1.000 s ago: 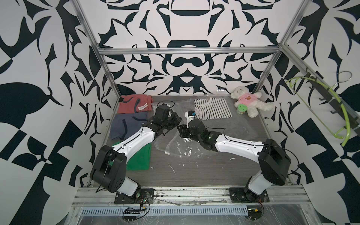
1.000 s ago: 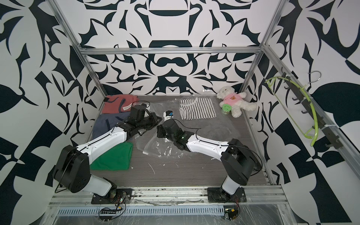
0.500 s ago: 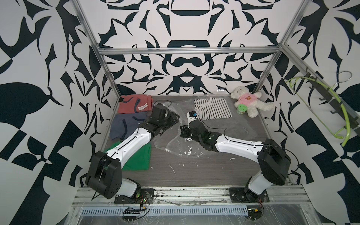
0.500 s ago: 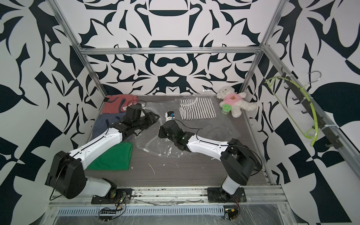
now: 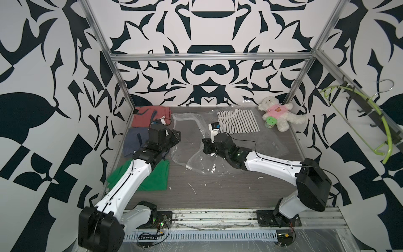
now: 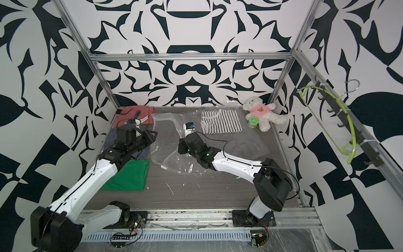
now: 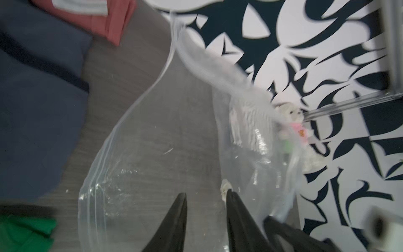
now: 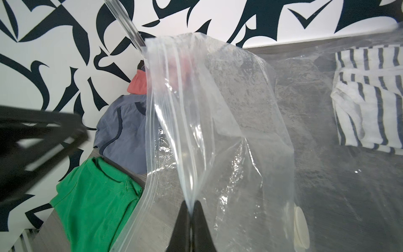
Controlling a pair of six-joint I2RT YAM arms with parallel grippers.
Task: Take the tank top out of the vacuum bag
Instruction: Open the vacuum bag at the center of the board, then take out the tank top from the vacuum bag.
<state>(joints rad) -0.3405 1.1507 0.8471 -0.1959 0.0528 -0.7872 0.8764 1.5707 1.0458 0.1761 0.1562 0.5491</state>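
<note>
Vacuum bag (image 5: 197, 152): clear, colourless plastic; valve disc (image 8: 301, 229) white. Tank top (image 5: 238, 121): white with dark navy stripes. Folded garments: one brick red (image 5: 146, 116), one slate blue (image 5: 133, 141) with darker trim, one bright green (image 5: 160, 174). Teddy bear (image 5: 281, 115): white, in a pink shirt. Small pot (image 5: 270, 120): light green. Desk (image 5: 218, 192): grey-brown wood grain. Walls (image 5: 207, 72): bold black-and-white abstract pattern.

Glossy crinkled plastic vacuum bag (image 8: 218, 109)
</note>
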